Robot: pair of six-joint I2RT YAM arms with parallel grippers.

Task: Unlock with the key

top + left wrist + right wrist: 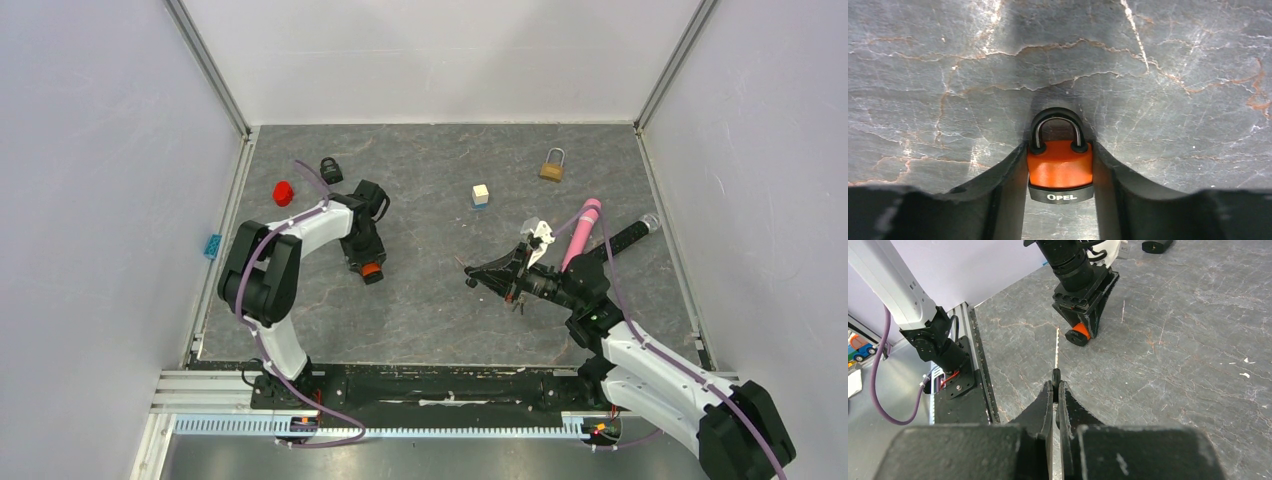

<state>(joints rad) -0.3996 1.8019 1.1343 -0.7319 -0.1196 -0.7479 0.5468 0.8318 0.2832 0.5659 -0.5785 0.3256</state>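
Left tool [1060, 148] has its two fingers [1013, 175] pressed against both sides of the orange padlock [1060, 170], gripping its body. The shackle points to the top of the wrist camera's picture and the black base band to the bottom. This padlock sits in the left half of the surface [440, 320], about midway between the near and far edges. I cannot tell whether it rests on the surface or is raised off it.

Right tool [1055, 390] is closed narrow on the key [1056, 350], pinching its dark head, with the thin blade pointing toward the orange padlock but well apart from it.

A black padlock [331, 169] and a red block [283, 193] lie near the far left corner. A brass padlock [551, 166] lies near the far right corner, with a cream cube [481, 194] and a pink cylinder [581, 232] nearer.
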